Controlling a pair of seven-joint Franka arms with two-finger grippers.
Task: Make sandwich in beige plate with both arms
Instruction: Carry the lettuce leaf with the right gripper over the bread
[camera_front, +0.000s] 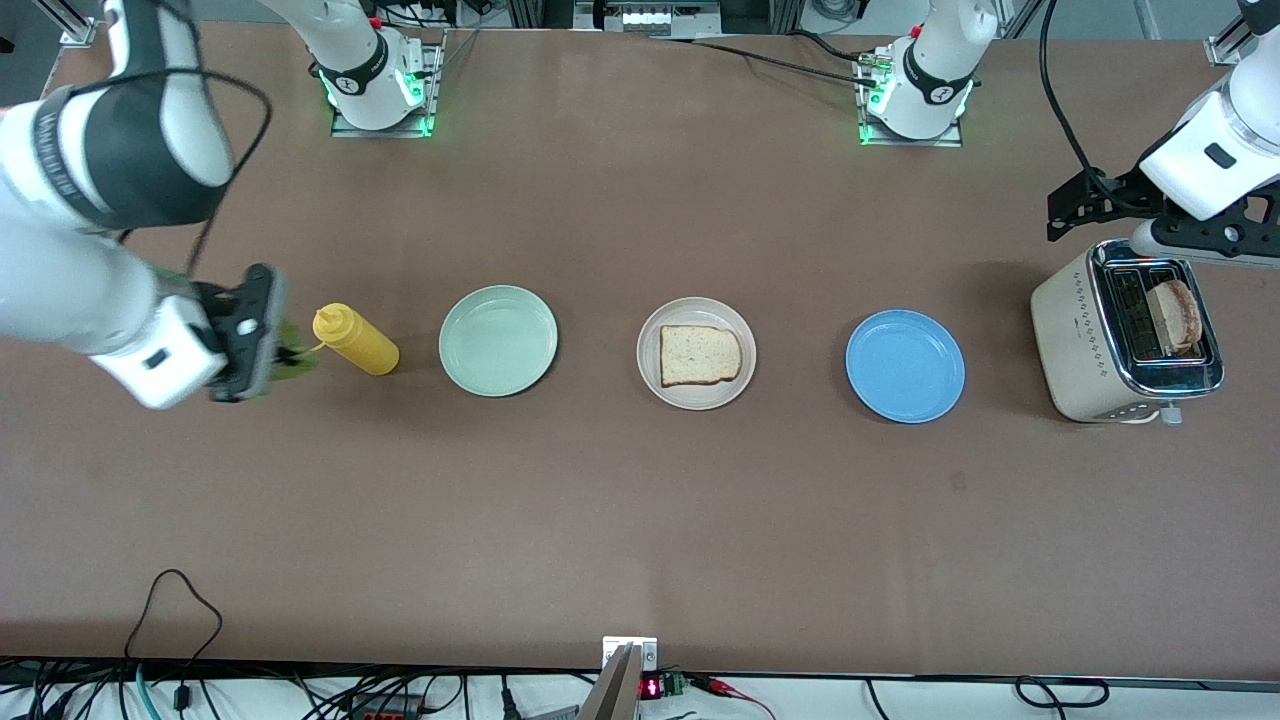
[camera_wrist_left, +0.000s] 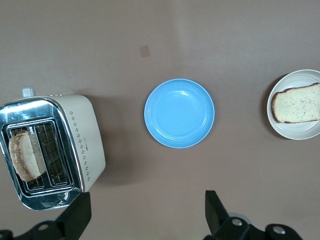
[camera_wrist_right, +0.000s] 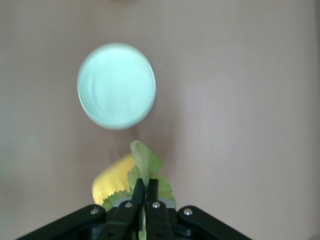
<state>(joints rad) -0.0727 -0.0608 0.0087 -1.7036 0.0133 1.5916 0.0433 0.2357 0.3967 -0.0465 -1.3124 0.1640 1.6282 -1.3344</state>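
Lettuce pinched aloft, one bread slice on the plate

We see the right gripper (camera_front: 285, 355) pinching a crinkly green lettuce leaf (camera_wrist_right: 145, 167) over the table beside the yellow squeeze bottle (camera_front: 357, 340), at nine o'clock in the front view. The round beige plate (camera_front: 697, 395) holds one square bread slice (camera_front: 699, 355) at centre. Our left gripper (camera_wrist_left: 145, 212) hangs, fingers spread, over the cream toaster (camera_front: 1075, 335) at three o'clock.

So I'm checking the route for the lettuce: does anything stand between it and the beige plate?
Yes. The right gripper holds the lettuce over the mustard bottle; the mint plate lies between that bottle and the beige plate.
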